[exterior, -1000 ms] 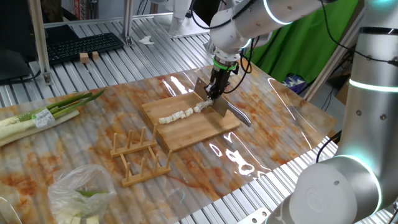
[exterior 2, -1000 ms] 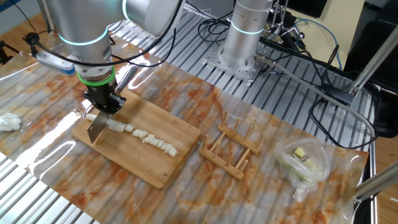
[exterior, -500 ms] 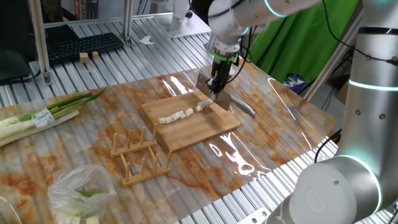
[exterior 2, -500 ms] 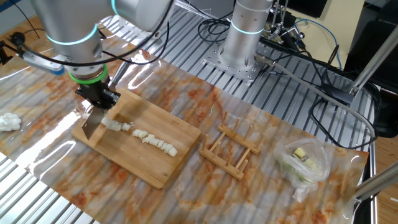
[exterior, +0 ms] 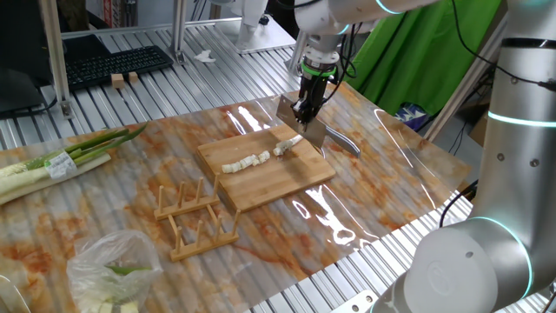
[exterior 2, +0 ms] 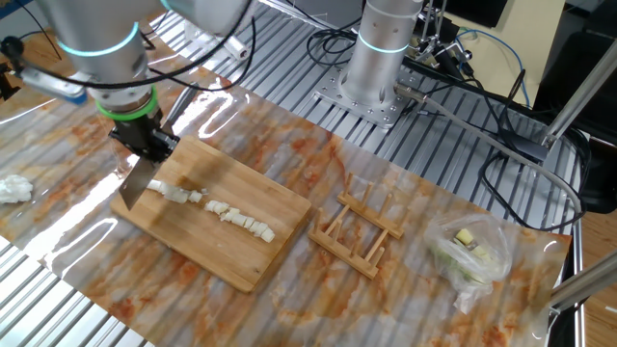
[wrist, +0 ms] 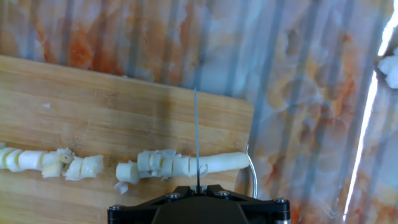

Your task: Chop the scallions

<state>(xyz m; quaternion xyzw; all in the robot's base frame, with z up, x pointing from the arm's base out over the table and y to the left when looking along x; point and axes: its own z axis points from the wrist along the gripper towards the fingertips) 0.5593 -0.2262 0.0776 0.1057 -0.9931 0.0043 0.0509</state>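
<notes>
Pale scallions point(wrist: 186, 165) lie mostly chopped in a row across the wooden board point(exterior: 261, 174), one uncut length remaining at the end, where the hand point(exterior: 306, 111), clamped on a cleaver point(exterior 2: 135, 181), hovers above.

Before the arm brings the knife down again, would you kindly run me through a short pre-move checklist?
1. Pincer shut on the knife: ok.
2. Blade clear of the scallions, lifted above them: ok.
3. Blade edge lined up across the uncut length, as the hand view shows: ok.
4. Scallions lying on the wooden board: not ok; the uncut end overhangs the board's edge.
5. Chopped pieces out of the blade's path, in a row further along the board: ok.
6. Wooden rack away from the cutting spot: ok.
</notes>
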